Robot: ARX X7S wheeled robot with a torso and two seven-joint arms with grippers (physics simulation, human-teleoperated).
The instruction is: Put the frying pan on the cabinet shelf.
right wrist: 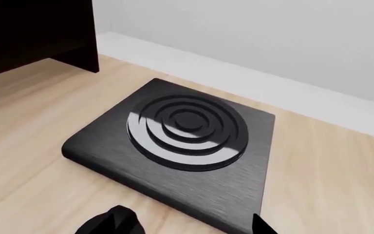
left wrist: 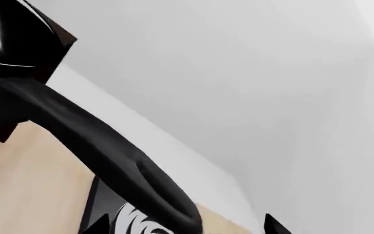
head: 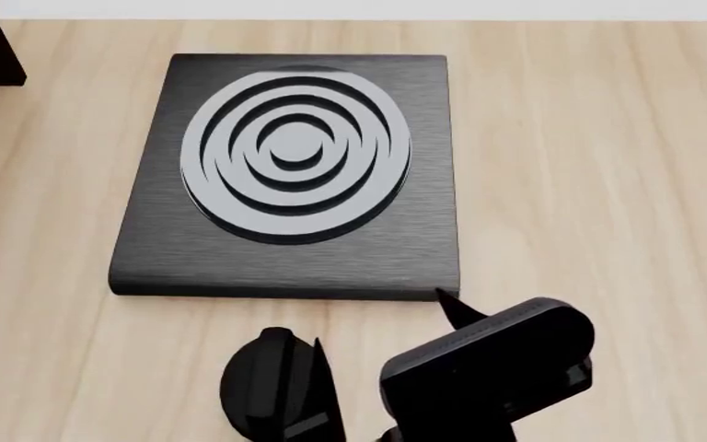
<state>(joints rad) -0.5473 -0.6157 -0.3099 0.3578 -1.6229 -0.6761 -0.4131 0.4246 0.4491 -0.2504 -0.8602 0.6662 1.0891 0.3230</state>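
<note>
The pan [left wrist: 89,141] is at the cabinet [left wrist: 62,38]. Its round body sits against the dark panels, and its long handle slopes back toward the left hand [left wrist: 185,228]. That hand is turned upward, looking along the handle at the wall [left wrist: 239,73]. Its two fingertips [left wrist: 274,225] stand wide apart with the handle's end between them. The close, blurred view leaves it unclear whether either finger touches the handle.

In the head view the cabinet fills only the surface's [head: 599,166] far left corner. The burner [head: 292,152] lies flat mid-surface. The right arm reaches in over the near edge, its hand [head: 385,327] low and level just short of the burner's near right corner. It is spread open and holds nothing. A knob [head: 268,391] sits beside it at the near edge.
</note>
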